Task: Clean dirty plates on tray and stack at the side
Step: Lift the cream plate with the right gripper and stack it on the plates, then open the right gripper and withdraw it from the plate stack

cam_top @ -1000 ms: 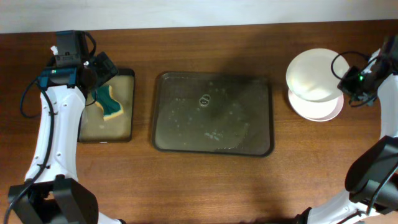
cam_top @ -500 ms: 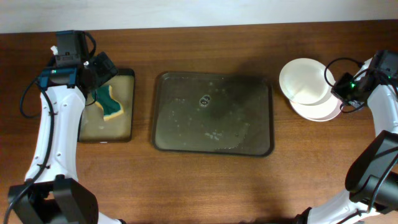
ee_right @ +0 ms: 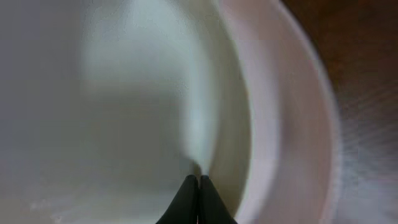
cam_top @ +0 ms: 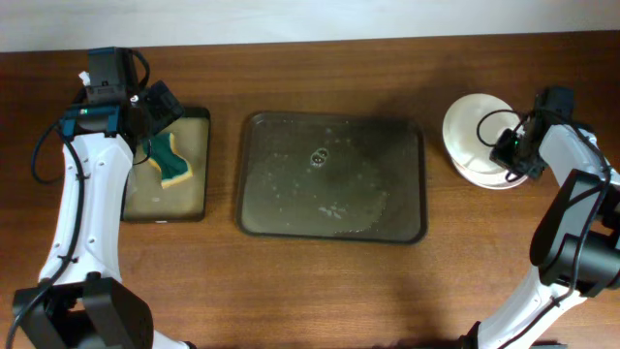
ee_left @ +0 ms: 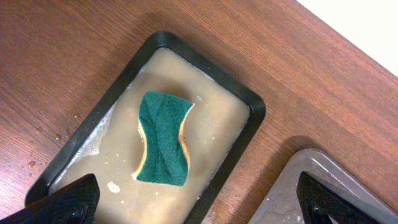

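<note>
Overhead view: at the far left the left gripper (cam_top: 155, 105) hovers over a small black tray (cam_top: 165, 201) of murky water, where a green sponge (cam_top: 173, 161) lies. In the left wrist view its 2 fingers (ee_left: 65, 200) stand wide apart, holding nothing. In the middle sits the big dark tray (cam_top: 291, 194), wet and spotted. To its right, apart from it, the white plates (cam_top: 475, 136) lie stacked on the wooden table (cam_top: 320, 291). The right gripper (cam_top: 511, 153) is at the stack's right edge, its fingers fully shut, holding nothing.
</note>
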`<state>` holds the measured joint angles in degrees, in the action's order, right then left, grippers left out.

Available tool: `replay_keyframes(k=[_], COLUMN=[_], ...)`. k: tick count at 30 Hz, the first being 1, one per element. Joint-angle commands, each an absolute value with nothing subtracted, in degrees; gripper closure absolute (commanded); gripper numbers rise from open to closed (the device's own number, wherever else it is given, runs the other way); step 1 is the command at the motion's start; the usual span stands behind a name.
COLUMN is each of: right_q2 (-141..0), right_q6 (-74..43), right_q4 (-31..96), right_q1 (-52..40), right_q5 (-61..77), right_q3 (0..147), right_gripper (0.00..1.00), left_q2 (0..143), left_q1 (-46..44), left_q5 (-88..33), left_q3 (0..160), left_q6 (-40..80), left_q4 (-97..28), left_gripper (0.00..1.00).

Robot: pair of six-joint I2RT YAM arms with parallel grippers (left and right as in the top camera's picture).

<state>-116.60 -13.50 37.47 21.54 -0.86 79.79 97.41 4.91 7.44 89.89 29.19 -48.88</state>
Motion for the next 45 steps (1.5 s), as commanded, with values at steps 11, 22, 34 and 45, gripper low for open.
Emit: replay_keyframes(k=[11,22,34,45], right_q2=[-104.7,-83.6,-75.3,-74.7], right_q6=[-19.0,-10.7,-11.1,-9.2], right_q4=[44.3,62.8,70.1,72.6], right_q1=[21.4,15.9,-7.1,-7.0], right_q5=[-8.6,4.7,6.6,6.7], right_q3=[79.7,77.0,65.1,65.0], right_gripper=[0.96,0.96,0.02,0.02], left_q2=[97.8,97.8,97.8,97.8], left_q1=[5.0,5.1,5.0,5.0], left_q5=[7.3,7.3,7.3,7.3], left_q3=[90.0,90.0,90.0,90.0], left_q6=[29.1,29.1,29.1,29.1], left_q4=[-49.0,-49.0,-49.0,-49.0], left_gripper=[0.01,0.01,0.00,0.01])
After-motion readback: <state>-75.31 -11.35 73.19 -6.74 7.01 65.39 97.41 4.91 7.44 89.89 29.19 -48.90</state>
